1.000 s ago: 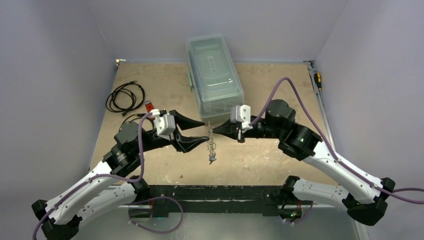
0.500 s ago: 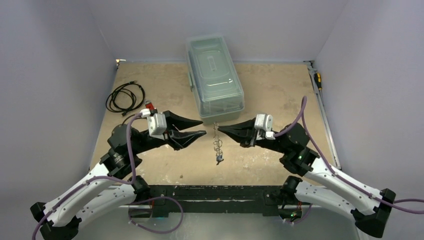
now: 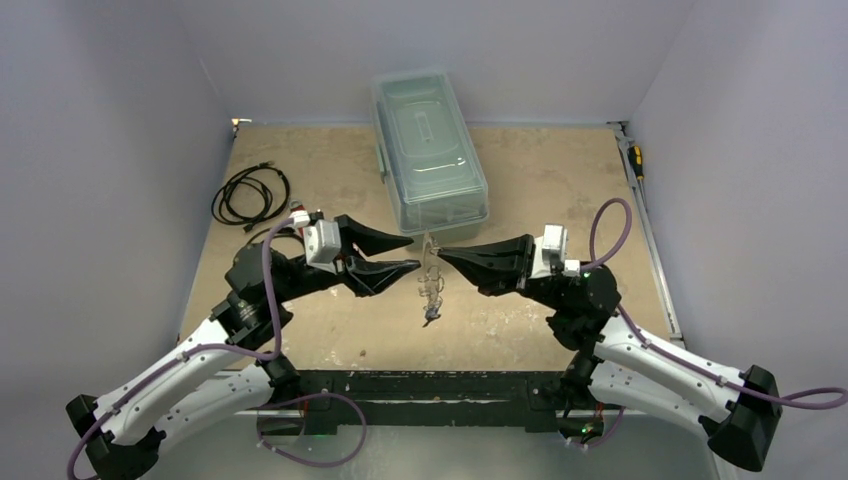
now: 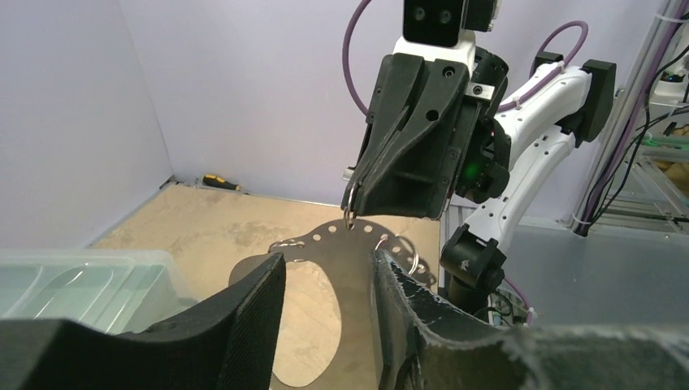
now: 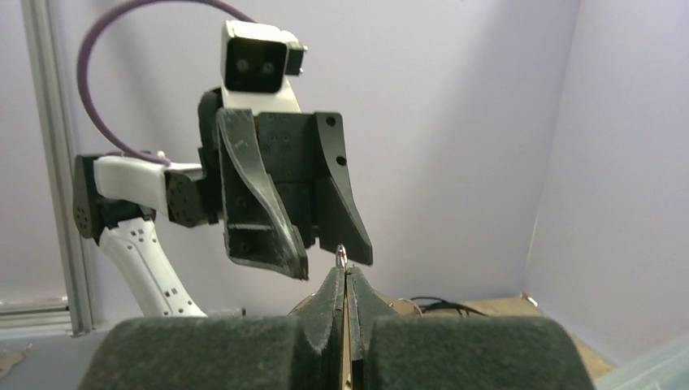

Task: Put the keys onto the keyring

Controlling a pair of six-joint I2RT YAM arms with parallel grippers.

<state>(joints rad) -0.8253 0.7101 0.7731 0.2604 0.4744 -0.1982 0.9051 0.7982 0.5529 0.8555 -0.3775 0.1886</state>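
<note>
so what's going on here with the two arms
The right pincer is shut on a small wire ring at the top of the keyring, so the keyring hangs between the two arms, in front of a clear lidded box. The left pincer faces it, open, with its fingertips just short of the keyring's flat band. No key shows in either pincer.

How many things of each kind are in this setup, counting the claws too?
What shows clearly:
claws: 2, the left claw and the right claw
keyring: 1
clear lidded box: 1
black cable coil: 1
screwdriver: 1
Total: 6
</note>
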